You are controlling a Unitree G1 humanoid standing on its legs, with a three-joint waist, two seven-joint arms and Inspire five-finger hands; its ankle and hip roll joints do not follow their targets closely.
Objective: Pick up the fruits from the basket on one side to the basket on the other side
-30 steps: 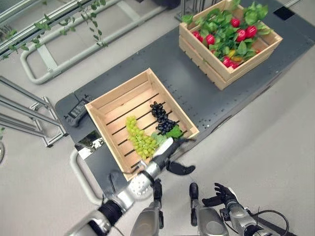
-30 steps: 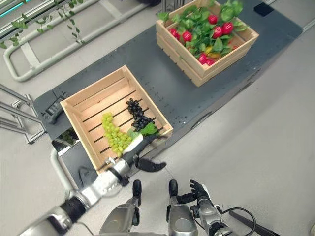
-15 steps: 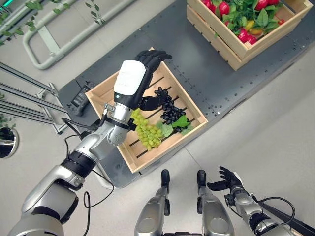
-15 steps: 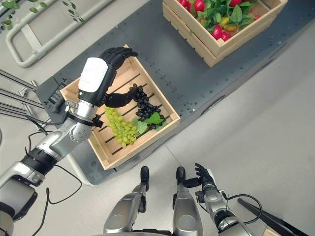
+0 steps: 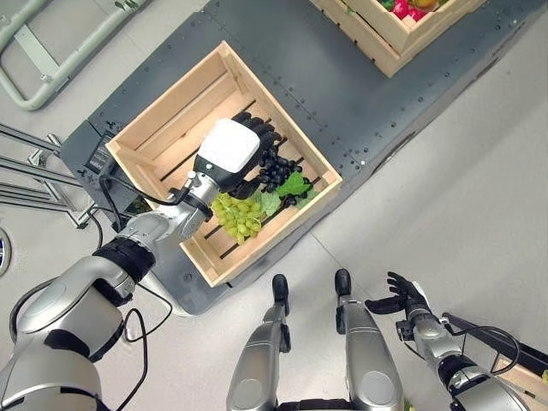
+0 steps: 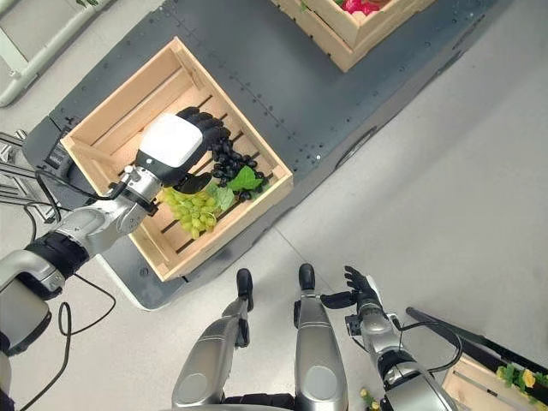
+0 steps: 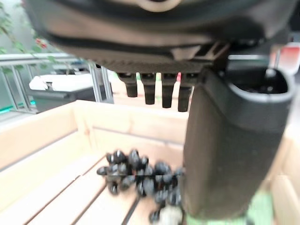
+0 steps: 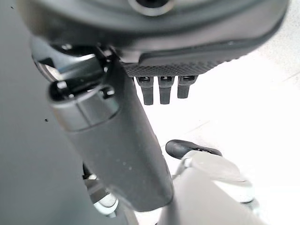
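A light wooden crate on the dark platform holds a bunch of black grapes, a bunch of green grapes and a green leaf. My left hand hangs inside this crate, right over the black grapes. Its fingers are straight and its thumb stands apart, so it is open and holds nothing. A second crate with red fruit and leaves stands at the far right. My right hand hovers low over the floor at the lower right, open and idle.
The dark platform carries both crates, with bare deck between them. A black device lies by the near crate's left corner. Metal rails stand at the left. Another wooden box with leaves sits on the floor at the lower right.
The camera has shifted. My left hand rose from the crate's near edge to high above it, then came down over the black grapes. The right hand stayed low.
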